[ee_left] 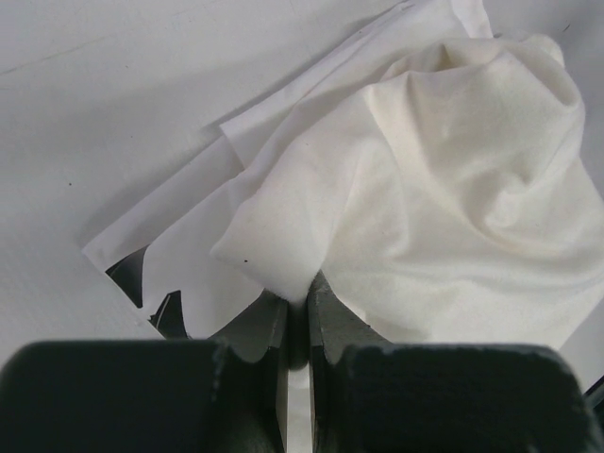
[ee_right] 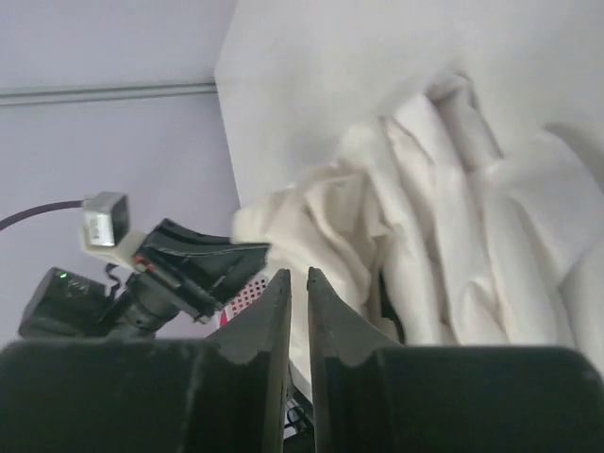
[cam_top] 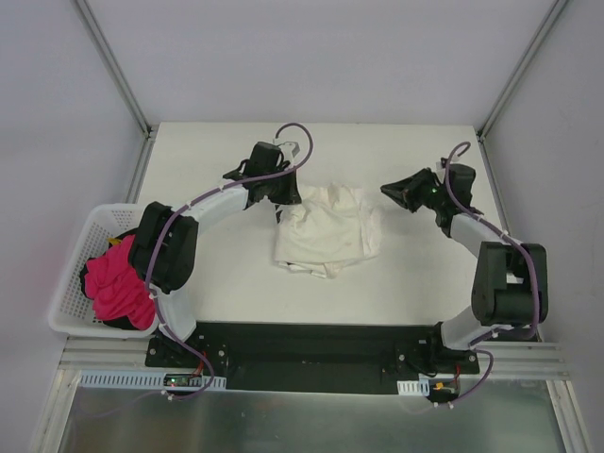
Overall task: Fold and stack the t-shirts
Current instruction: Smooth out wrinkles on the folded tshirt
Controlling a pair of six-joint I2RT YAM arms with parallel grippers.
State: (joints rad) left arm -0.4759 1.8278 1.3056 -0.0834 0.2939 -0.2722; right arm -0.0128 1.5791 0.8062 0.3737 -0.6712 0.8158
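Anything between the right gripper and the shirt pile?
Nothing visible. Only bare table separates the right gripper from the right edge of the cream t-shirt. The left gripper pinches its far left corner.

A white table top [cam_top: 415, 274] fills the middle of the overhead view, matte and evenly lit, with only soft, faint shadows on it. Pale lavender-grey panels close it in on three sides: a back wall [cam_top: 311, 57], a left wall [cam_top: 57, 113] and a right wall [cam_top: 557, 142]. Two silver metal posts, the left post [cam_top: 113, 66] and the right post [cam_top: 525, 68], slant up from the table's far corners. Along the near edge lies a black base plate [cam_top: 311, 344], flanked by a ribbed aluminium rail [cam_top: 99, 357]. Below that, a shiny metal sheet [cam_top: 302, 420] gives dull, blurred reflections. No window is visible.
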